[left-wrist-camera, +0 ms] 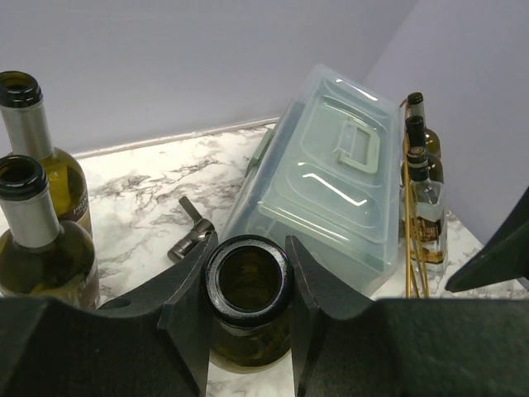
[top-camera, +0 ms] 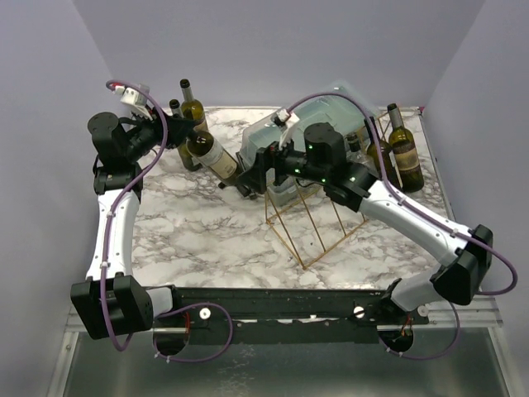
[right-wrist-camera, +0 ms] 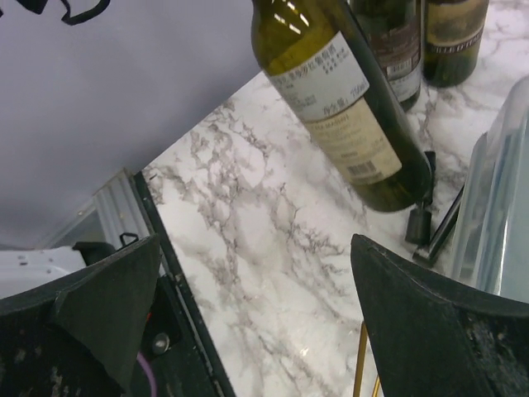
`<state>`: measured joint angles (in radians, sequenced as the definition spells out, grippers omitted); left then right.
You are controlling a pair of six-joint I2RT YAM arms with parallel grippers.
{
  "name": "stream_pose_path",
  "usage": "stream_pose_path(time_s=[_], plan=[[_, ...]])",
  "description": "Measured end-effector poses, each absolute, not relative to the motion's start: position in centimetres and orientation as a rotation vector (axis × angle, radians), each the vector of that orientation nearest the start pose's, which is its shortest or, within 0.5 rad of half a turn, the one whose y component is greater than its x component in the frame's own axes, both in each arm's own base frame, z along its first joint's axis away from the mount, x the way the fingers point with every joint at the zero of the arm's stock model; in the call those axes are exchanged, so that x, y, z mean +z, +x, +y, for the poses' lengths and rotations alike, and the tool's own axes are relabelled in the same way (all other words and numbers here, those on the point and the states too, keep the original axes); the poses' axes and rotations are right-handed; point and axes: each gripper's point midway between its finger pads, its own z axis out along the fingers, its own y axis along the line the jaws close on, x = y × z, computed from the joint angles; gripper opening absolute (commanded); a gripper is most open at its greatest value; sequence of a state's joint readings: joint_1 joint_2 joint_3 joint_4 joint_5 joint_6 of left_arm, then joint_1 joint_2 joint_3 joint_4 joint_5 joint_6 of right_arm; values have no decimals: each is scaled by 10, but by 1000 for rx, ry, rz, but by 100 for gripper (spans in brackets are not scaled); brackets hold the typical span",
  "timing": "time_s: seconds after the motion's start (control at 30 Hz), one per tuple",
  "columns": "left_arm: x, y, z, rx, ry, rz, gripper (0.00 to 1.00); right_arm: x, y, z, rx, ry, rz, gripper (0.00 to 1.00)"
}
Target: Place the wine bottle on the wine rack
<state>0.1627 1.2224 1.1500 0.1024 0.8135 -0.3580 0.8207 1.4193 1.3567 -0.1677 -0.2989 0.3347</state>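
Wine bottle (top-camera: 213, 155) tilted, neck in left claw (left-wrist-camera: 248, 285) — right claw (right-wrist-camera: 254, 248) spread

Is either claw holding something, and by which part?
The left gripper grips the tilted wine bottle by its neck, near the mouth; the right gripper holds nothing.

You see an olive-green wine bottle (top-camera: 212, 155) with a cream label, a gold wine rack (top-camera: 312, 222), a translucent bluish box (left-wrist-camera: 331, 190), and a grey-veined white marble table (top-camera: 207, 240)
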Motion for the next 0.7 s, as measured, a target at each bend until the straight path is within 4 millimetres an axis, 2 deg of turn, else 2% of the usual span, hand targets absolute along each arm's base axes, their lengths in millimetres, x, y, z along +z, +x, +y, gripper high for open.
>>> stream_pose_path(time_s=[0.2,0.37,0.5,0.7], plan=[[379,375,-82,-805,283,1552,0,326,281,417,942,-748,1749,100],[381,374,-83,-810,289,1542,0,321,314,447,780,-776,1715,100],[380,374,-84,-819,284,1544,0,319,335,459,697,-780,1695,100],[382,373,-85,-829,289,1536,0,307,350,468,604,-816,1667,100]])
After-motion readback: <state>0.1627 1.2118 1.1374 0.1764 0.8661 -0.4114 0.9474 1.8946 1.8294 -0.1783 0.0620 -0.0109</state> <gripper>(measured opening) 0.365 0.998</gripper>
